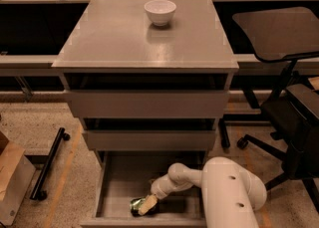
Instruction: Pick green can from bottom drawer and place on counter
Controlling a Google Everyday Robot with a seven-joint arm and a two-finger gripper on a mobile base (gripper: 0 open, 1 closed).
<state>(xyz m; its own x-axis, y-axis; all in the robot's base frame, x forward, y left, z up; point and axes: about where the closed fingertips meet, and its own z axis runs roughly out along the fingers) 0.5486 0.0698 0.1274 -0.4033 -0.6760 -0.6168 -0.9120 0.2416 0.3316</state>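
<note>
The bottom drawer (117,184) is pulled open below two narrower grey drawers. The green can (136,205) lies on its side near the drawer's front edge. My gripper (145,205) reaches down into the drawer on the white arm (224,192) and sits right at the can, its pale fingers covering the can's right part. The grey counter (129,38) on top of the cabinet holds a white bowl (160,12) near its back edge.
A black office chair (284,82) stands close on the right of the cabinet. A black bar on castors (48,164) and a cardboard box (12,179) lie on the floor at the left. Light wooden tabletops run behind the cabinet.
</note>
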